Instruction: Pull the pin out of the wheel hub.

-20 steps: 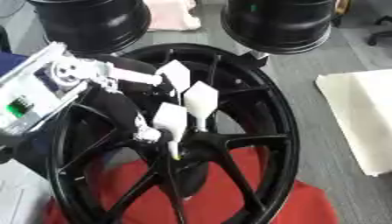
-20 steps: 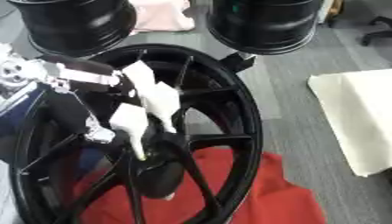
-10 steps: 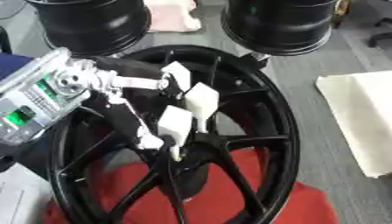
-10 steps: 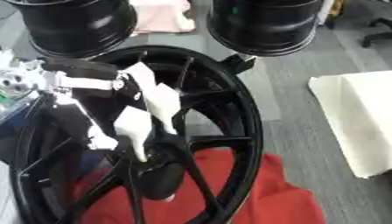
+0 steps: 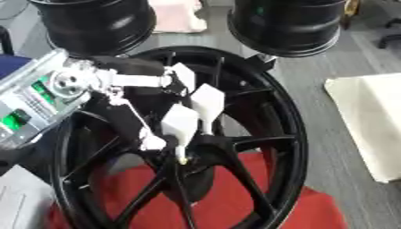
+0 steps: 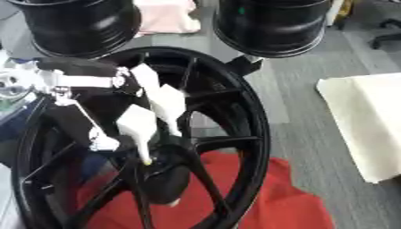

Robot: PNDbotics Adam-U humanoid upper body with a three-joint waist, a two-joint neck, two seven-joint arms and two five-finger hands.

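**Left hand open by the hub**

The left hand (image 5: 184, 107) reaches in over a black spoked wheel (image 5: 286, 134), its white fingertips (image 5: 178, 124) spread apart. The wheel hub (image 5: 192, 172) is just past the fingertips. Below the hand, under the wheel, lies a red cloth (image 6: 258, 188). Beyond the hand stand two black rims (image 5: 98, 24). Far off to its right lies a cream sheet (image 5: 368, 120).
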